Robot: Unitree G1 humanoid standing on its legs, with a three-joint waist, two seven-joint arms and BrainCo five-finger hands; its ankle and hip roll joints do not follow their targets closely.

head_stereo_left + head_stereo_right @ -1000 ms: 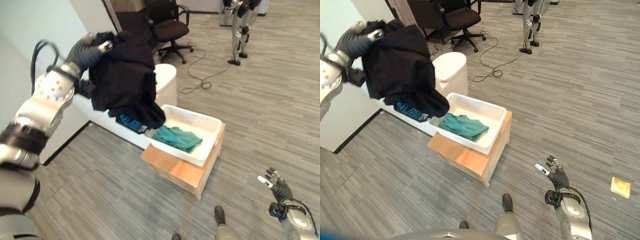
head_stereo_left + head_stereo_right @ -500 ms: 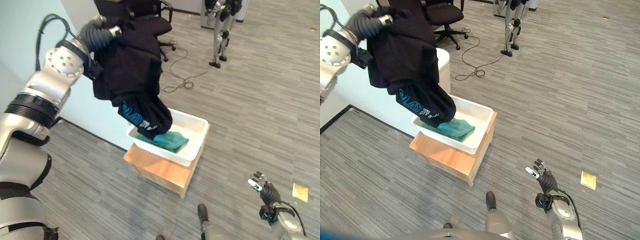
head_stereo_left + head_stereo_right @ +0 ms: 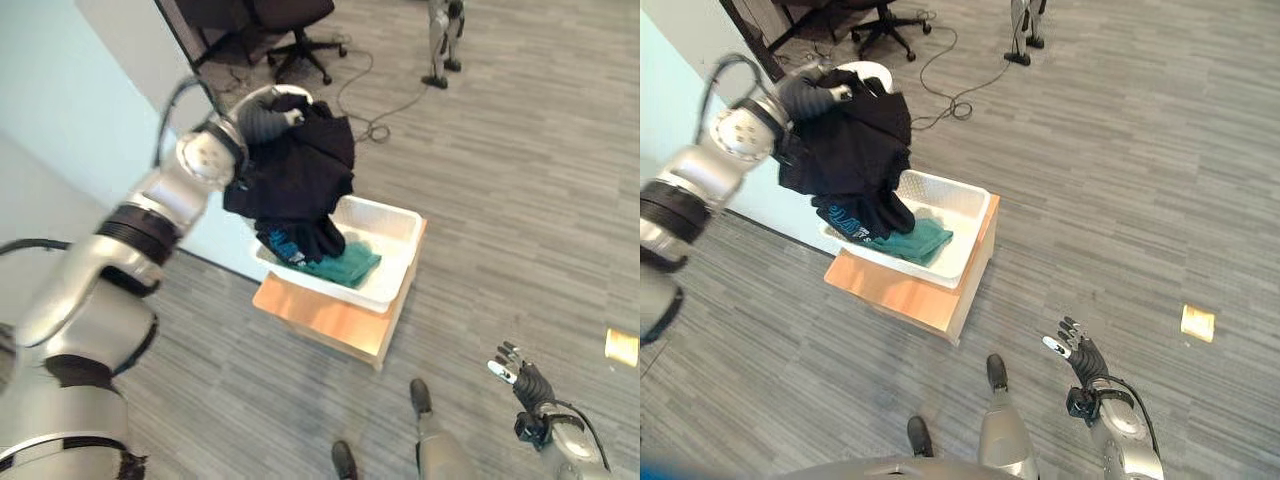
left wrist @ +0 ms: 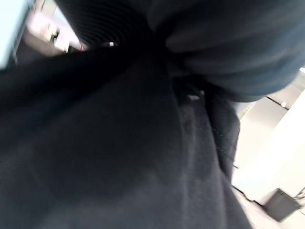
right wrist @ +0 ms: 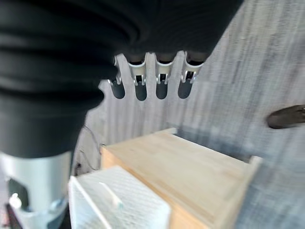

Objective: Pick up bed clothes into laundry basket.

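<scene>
My left hand is shut on a black garment and holds it bunched above the left end of a white laundry basket. The garment's lower end with blue print rests inside the basket against a teal cloth. The basket sits on a low wooden stand. The black garment lies right against my left wrist camera. My right hand hangs low at the lower right, away from the basket, open with fingers straight and nothing in it.
A white rounded piece stands behind the basket by the light wall. A black office chair and a floor cable are further back. A small yellow square lies on the grey plank floor at the right.
My left hand has come down with the black garment, whose lower end now rests in the basket instead of hanging above it. The camera has also shifted. The right hand stays as it was.
</scene>
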